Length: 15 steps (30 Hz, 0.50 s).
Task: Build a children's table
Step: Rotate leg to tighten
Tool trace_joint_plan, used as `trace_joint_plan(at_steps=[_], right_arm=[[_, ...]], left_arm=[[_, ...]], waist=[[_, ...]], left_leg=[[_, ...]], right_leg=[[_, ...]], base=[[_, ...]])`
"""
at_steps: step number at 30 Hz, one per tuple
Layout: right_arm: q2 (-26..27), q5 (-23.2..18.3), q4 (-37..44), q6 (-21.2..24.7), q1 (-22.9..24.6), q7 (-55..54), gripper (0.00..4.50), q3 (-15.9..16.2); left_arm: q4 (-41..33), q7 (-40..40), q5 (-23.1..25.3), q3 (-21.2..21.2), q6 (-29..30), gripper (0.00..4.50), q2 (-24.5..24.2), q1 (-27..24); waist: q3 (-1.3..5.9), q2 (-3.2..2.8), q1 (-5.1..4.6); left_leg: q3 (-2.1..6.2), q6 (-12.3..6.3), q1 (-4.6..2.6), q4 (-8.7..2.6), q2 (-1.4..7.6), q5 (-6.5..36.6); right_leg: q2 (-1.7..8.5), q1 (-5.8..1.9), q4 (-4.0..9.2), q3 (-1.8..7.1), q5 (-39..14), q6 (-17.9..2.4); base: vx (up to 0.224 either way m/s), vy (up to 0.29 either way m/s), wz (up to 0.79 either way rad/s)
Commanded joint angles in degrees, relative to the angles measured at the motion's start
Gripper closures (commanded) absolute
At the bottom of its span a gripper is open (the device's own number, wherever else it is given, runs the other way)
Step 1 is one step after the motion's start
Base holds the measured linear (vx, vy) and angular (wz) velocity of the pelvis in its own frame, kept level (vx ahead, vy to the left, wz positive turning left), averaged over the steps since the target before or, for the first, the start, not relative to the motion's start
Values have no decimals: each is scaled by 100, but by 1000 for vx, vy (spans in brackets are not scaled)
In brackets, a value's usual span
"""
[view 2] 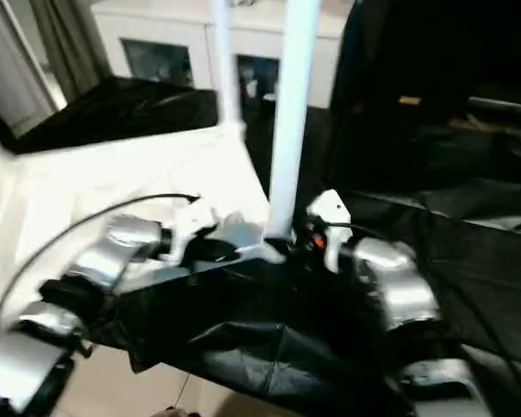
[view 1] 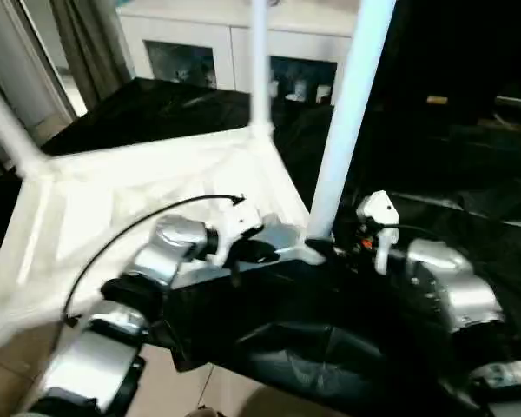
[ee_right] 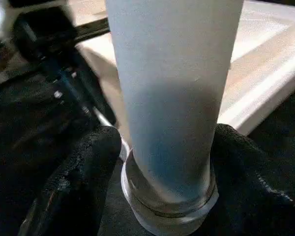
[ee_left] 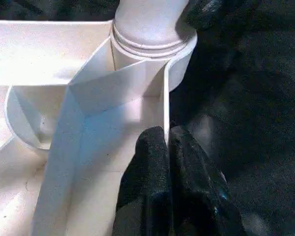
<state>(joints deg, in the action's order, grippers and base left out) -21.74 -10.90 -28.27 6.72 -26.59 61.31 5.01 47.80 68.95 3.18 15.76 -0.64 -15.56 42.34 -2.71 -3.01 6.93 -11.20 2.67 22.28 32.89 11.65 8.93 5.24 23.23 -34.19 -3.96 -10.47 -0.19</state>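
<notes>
Two hands are working at one corner of the children's table (view 1: pixel 139 187), which is lying upside down on a worktop (view 1: pixel 347 347) draped in black cloth, ribbed underside facing up.

Item, near leg (view 1: pixel 347 113): a round white tube, standing seated in the corner socket (ee_left: pixel 152 46) nearest me. Its long axis is running straight up from the socket, tapered end pointing away from the tabletop toward the ceiling. A second leg (view 1: pixel 260 61) is standing likewise at the corner beyond it, and a third (view 1: pixel 4 122) is slanting out of the corner furthest to my left of that socket.

Item, my left hand (ee_left: pixel 168 147): I am keeping it clenched, fingers pinching the thin rim wall of the tabletop just beside the socket, steadying the top.

Item, my right hand (ee_right: pixel 162 162): its fingers are flanking the base of the near leg just above the socket collar, one on each side. Whether they are pressing on the tube or standing a little off it, I cannot tell.

Handling note, my own judgement: the leg is looking fully home, collar meeting the socket lip. To do this step well I should be holding the rim firmly with the left while the right is drawing off sideways, clear of the tube, so the leg is not knocked out of upright. A nudge at the base could be tilting it.
</notes>
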Motion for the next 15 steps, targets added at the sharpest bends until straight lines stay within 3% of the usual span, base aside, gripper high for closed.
trace_joint_plan(at_steps=[1, 2, 7, 11, 15], right_arm=[[-49, -104, 66, 88, -33, 394, 140, 184], [-56, -117, 59, 99, -47, 431, 140, 189], [-45, -192, 64, 189, -107, 607, 156, 201], [52, -254, 162, 338, -28, 606, 195, 211], [306, -5, 61, 256, 106, -354, 225, 81]], left_arm=[[-154, 319, 3, 185, 81, 450, -24, -112], [-173, 333, -16, 176, 91, 450, -33, -120], [-276, 404, -45, 150, 154, 450, -88, -156], [-274, 285, -25, 122, 163, 450, -80, -193], [-41, -383, 123, 29, 212, 450, 88, -60]], waist=[[426, 80, 29], [405, 73, 29], [383, 77, 26], [398, 57, 16], [397, 32, 10]], left_leg=[[69, -594, -114, -267, 163, 1028], [66, -501, -131, -287, 178, 1195], [71, -254, -156, -334, 190, 1487], [72, -239, -138, -322, 176, 1390], [70, -197, -135, -318, 163, 1366]], right_leg=[[318, -333, 279, 172, -195, -1622], [316, -311, 316, 181, -540, -1569], [330, -290, 369, 206, -1119, -1409], [319, -299, 348, 207, -876, -1420], [322, -285, 352, 206, -847, -1401]], base=[[0, 0, 0], [0, 0, 0], [0, 0, 0], [0, 0, 0], [0, 0, 0]])
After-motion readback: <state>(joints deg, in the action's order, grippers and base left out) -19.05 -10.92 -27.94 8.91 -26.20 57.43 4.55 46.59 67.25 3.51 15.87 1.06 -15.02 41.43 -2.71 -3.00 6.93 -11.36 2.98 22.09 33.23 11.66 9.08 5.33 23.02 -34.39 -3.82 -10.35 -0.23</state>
